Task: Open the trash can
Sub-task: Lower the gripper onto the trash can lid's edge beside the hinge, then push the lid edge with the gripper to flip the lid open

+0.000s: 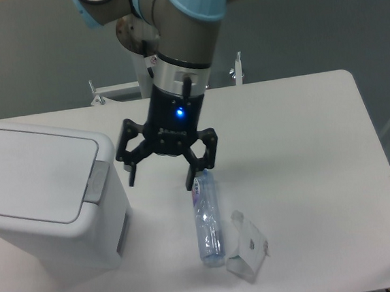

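Trash can (46, 200) sits at the table's (304, 143) left edge, lid flat and closed, grey latch (97, 180) on the lid's right side, facing the table centre. Its long axis runs roughly left to right. Gripper (161, 177) hangs just right of the latch, fingers (130, 173) spread wide, holding nothing, not touching the can. Clear bottle (206, 217) lies below-right of it, beside a crumpled wrapper (248, 251).

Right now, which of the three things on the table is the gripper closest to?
The trash can: its latch side sits just left of the open gripper, while the clear plastic bottle and crumpled wrapper are farther.
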Controlling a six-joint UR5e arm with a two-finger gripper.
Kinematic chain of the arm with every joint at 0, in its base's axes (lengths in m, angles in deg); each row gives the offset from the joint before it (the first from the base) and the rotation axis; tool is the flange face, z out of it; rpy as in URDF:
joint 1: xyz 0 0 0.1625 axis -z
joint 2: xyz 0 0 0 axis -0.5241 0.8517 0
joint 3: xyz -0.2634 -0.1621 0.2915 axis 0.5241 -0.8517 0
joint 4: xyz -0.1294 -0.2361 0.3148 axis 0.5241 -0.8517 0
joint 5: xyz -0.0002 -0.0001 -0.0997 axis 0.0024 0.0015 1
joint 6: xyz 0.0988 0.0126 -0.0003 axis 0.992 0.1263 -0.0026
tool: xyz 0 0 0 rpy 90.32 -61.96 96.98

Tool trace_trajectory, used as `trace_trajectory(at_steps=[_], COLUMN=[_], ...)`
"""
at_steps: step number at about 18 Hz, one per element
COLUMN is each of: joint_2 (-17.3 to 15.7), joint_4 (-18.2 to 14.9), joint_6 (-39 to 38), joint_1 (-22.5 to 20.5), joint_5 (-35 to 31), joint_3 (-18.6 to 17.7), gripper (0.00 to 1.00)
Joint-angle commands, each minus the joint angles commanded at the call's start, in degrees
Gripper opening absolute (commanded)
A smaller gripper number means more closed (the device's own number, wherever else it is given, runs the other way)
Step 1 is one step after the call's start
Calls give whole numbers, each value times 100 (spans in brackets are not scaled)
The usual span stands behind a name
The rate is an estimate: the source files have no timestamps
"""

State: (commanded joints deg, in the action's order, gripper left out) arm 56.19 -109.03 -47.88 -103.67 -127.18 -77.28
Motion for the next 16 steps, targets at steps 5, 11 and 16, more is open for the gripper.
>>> trace_trajectory(at_steps=[5, 11, 16], joint_2=[18, 35, 70], joint_4=[9, 61, 70], joint_6=[0, 9, 17], joint_1=[62, 220, 220], joint_5=[-9, -35, -44], joint_3=[-105, -281, -281], gripper=[100, 100, 100])
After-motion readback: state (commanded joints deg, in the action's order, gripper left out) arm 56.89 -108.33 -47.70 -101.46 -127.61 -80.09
